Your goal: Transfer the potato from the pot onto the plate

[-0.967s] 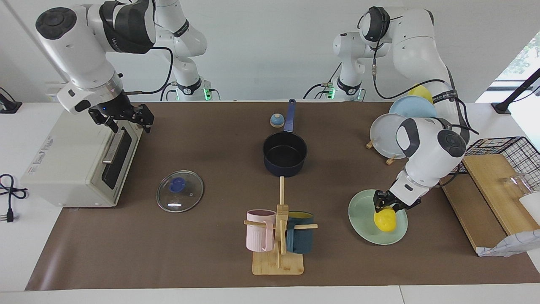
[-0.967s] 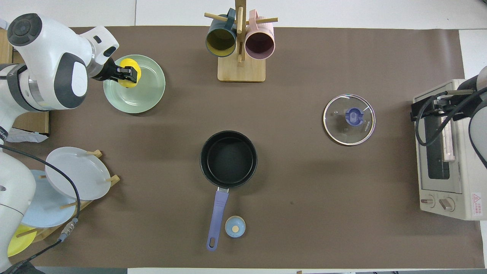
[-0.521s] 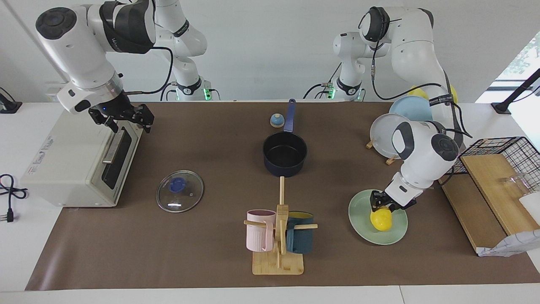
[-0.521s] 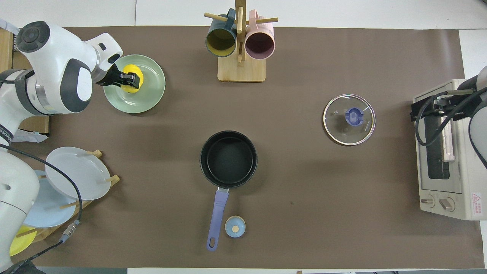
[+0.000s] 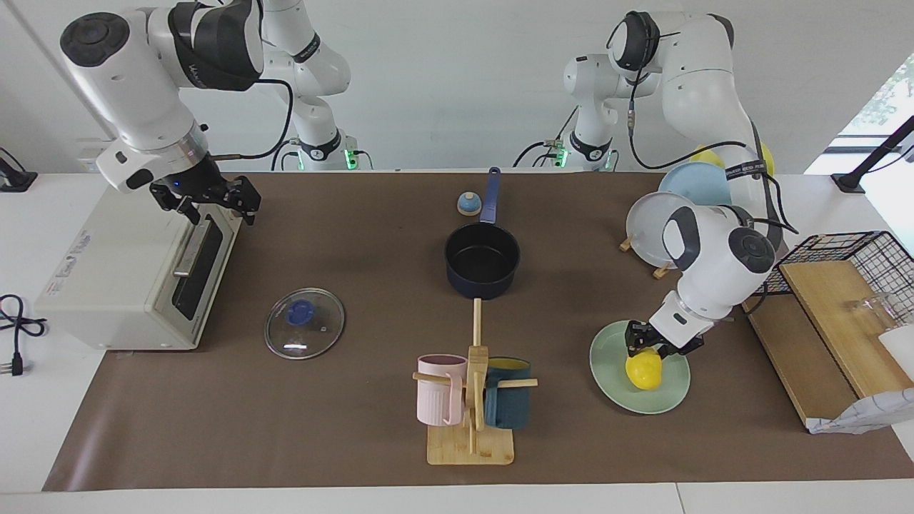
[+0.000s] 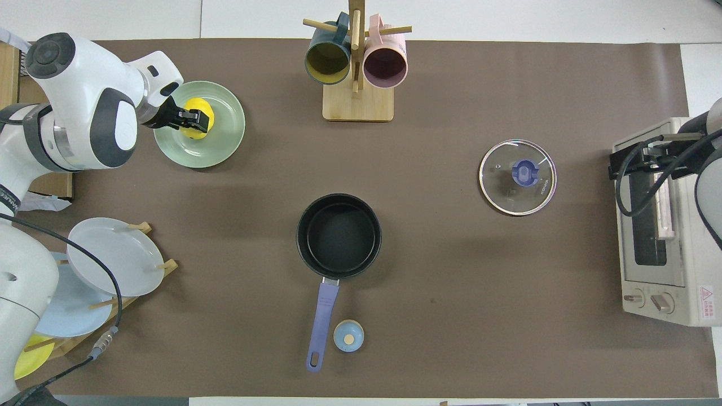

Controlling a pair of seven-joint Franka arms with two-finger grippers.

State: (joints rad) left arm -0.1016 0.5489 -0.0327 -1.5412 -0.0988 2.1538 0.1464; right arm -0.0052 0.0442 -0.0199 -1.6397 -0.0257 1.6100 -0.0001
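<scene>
The yellow potato (image 5: 644,370) (image 6: 198,108) lies on the mint-green plate (image 5: 610,385) (image 6: 223,141) at the left arm's end of the table. My left gripper (image 5: 655,348) (image 6: 192,117) is down on the potato's top, on the side nearer the robots. The navy pot (image 5: 482,257) (image 6: 338,234) stands mid-table with a bare black inside, its handle pointing toward the robots. My right gripper (image 5: 211,200) waits open over the toaster oven's top front edge, with nothing in it.
A glass lid (image 5: 305,333) lies flat near the toaster oven (image 5: 121,271). A mug rack (image 5: 471,400) with a pink and a teal mug stands beside the plate. A plate rack (image 5: 653,228), a blue bell (image 5: 468,204) and a wire basket (image 5: 857,257) are also here.
The left gripper has sunk a little and shifted slightly toward the plate's middle, with the potato staying under it. The right arm has not moved.
</scene>
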